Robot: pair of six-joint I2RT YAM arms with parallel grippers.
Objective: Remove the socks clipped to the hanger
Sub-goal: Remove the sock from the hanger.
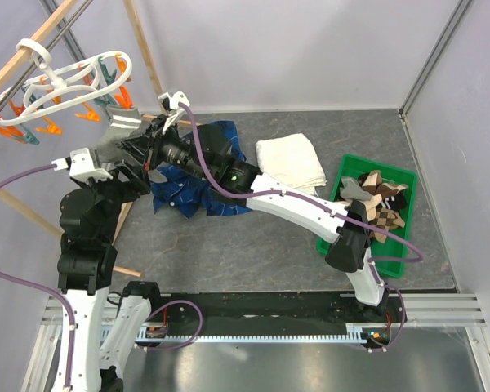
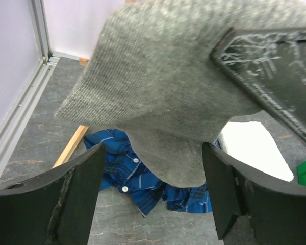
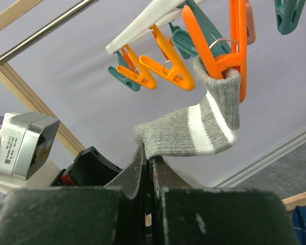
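The white round hanger [image 1: 69, 77] hangs at the top left with orange and teal clothespins. An orange clothespin [image 3: 229, 46] still clips the cuff of a grey sock [image 3: 194, 130] with white stripes. My right gripper [image 3: 152, 158] is shut on that sock's middle, below the pin. My left gripper [image 2: 153, 153] is open just under the same grey sock [image 2: 163, 87], its fingers [image 2: 79, 194] standing wide on either side without touching it. One right finger [image 2: 275, 66] shows at the upper right of the left wrist view. Several other socks [image 1: 380, 200] lie in the green bin [image 1: 367, 163].
A blue plaid shirt [image 1: 216, 175] lies crumpled on the table below both grippers, with a folded white towel [image 1: 290, 159] to its right. Wooden rack poles [image 1: 143, 49] and a metal rod stand around the hanger. Both arms crowd together at the left.
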